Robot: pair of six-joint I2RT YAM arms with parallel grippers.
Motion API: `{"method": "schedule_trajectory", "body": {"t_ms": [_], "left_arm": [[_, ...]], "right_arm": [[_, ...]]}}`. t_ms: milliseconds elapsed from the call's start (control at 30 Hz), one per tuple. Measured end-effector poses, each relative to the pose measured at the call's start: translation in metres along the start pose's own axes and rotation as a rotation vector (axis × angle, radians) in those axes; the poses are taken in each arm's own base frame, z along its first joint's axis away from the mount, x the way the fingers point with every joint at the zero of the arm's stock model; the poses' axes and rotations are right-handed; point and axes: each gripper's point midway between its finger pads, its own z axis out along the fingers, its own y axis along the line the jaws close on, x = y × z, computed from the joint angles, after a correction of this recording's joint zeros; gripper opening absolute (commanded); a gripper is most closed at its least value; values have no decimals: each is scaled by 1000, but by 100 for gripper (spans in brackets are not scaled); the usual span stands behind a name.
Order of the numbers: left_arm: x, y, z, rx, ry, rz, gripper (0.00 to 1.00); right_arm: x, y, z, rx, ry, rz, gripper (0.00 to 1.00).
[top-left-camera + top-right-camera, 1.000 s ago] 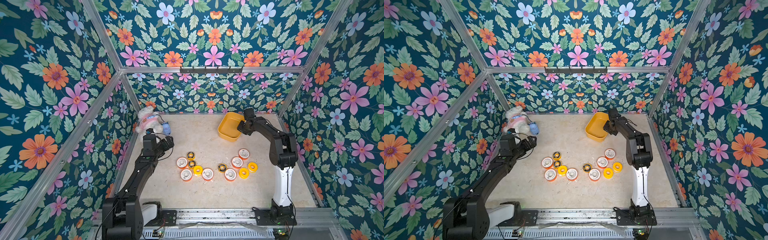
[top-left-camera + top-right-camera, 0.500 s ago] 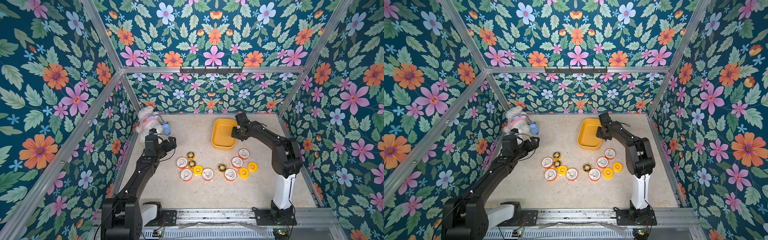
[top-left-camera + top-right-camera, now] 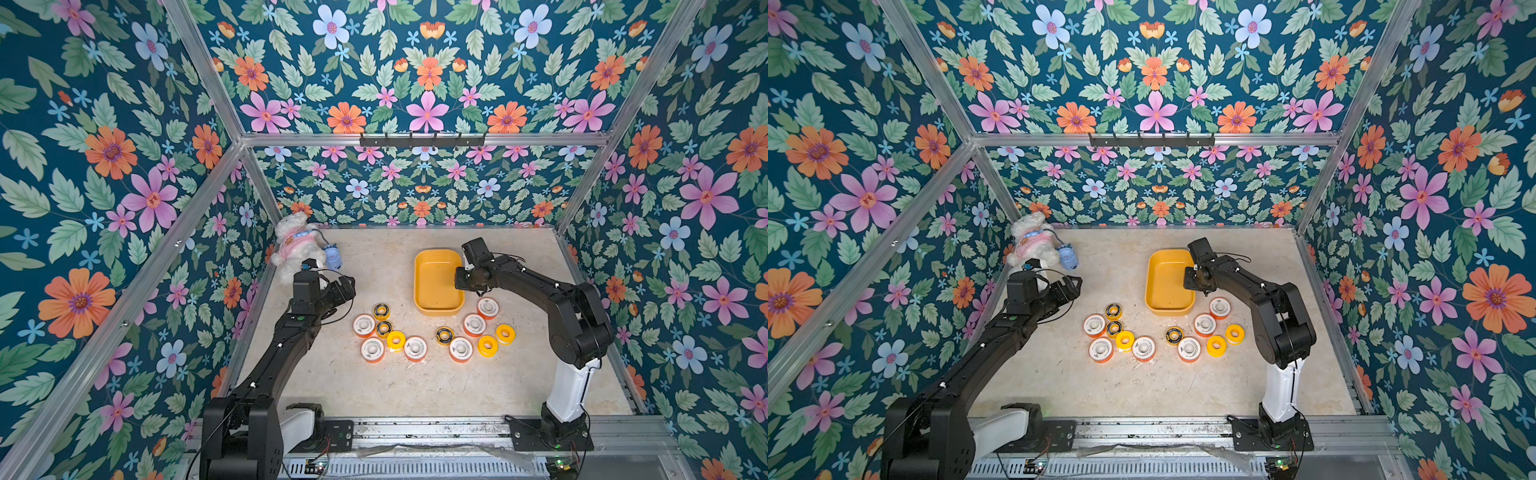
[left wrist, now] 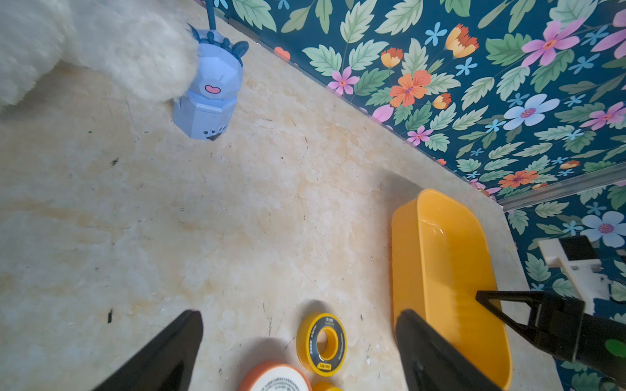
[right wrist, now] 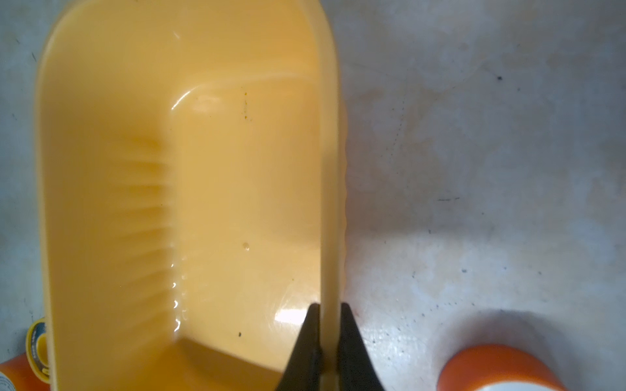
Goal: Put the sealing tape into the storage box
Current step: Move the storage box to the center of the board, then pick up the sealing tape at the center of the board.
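My fingers (image 5: 352, 352) show black. Box (image 3: 437, 308): yellow all over. 6 white spools (image 3: 415, 348) rimmed orange, 3 yellow spools (image 3: 487, 345), 3 black-and-yellow spools (image 3: 444, 336). Plush (image 3: 293, 247) white with pink, toy (image 4: 210, 91) pale blue. Walls (image 3: 415, 187) teal with pink, orange flowers; table (image 3: 415, 390) mottled beige.

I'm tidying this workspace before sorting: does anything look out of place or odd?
A white plush toy lies in the far left corner, unrelated to the sealing tape. The storage box sits upright, its rim pinched by the right gripper.
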Motion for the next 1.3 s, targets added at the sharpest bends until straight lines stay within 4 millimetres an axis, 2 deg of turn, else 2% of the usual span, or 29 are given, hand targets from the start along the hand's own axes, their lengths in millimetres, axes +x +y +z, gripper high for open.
{"method": "schedule_trajectory", "body": {"t_ms": [267,500,667,867,1067,1200,1300], "left_arm": [[9,3,0,-13,33,-6,93],[22,8,-1,-29,66,-22,91],[35,15,-1,-55,103,-58,85],[58,25,3,-116,176,-96,73],[94,24,13,-157,302,-70,64],[113,23,21,-187,369,-37,56],[121,26,24,-222,395,-17,55]], "right_arm": [[11,8,3,-25,25,-14,13],[19,14,7,-48,39,-23,19],[26,12,4,-57,47,-11,37],[19,18,-11,-87,-1,-1,49],[4,19,-33,-138,-94,29,50],[-6,3,-47,-158,-161,90,50],[-8,-10,-60,-184,-200,143,50]]}}
